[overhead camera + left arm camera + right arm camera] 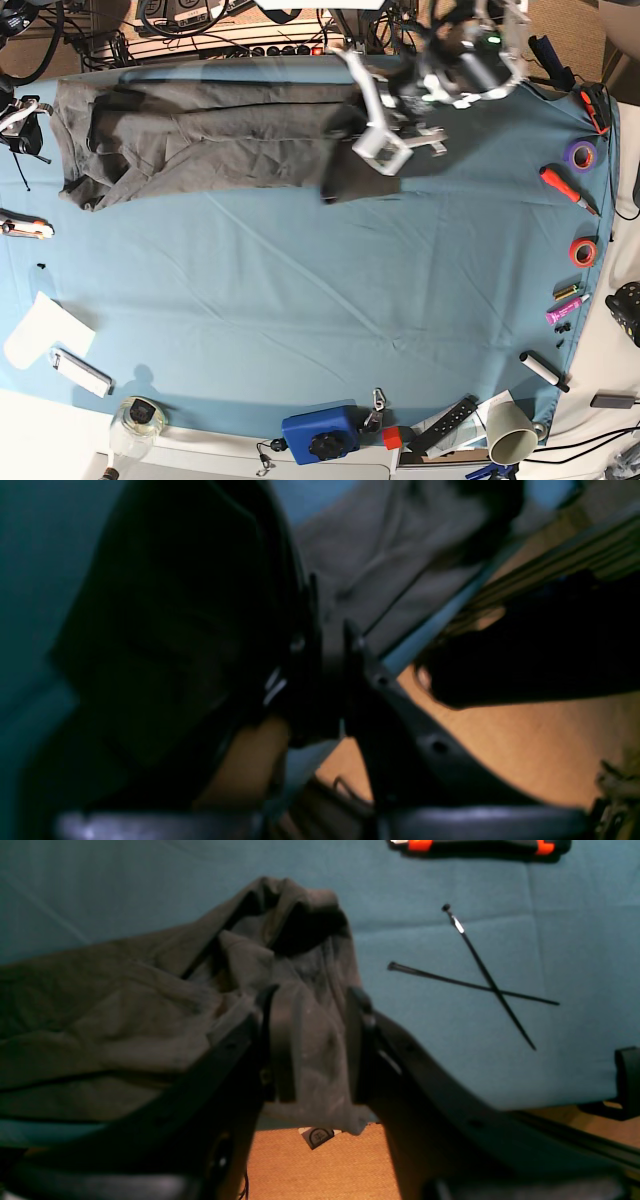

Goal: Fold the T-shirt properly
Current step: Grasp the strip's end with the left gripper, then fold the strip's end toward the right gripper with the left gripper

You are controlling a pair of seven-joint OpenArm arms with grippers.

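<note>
Overhead, the T-shirt point(200, 140) lies as a long rumpled band along the top edge of the bench point(300, 300), its long axis running left to right across the frame, from the upper left corner to just past the middle. The left tool point(385, 150) sits at the band's right end, upper centre of the frame, where a dark flap of cloth hangs below it; its own wrist view is dark and blurred, but the jaws there stand nearly together with dark cloth at them, so I judge it pinched on the shirt. The right tool point(315, 1050) is at the band's far left end: its wrist view shows the jaws part-way apart with nothing between the pads, high above the shirt. So only the left arm holds an end, and the coming fold should turn on carrying one end along that axis toward the other. No readable writing shows; a small tag on the floor bears a round mark I cannot make out.
</note>
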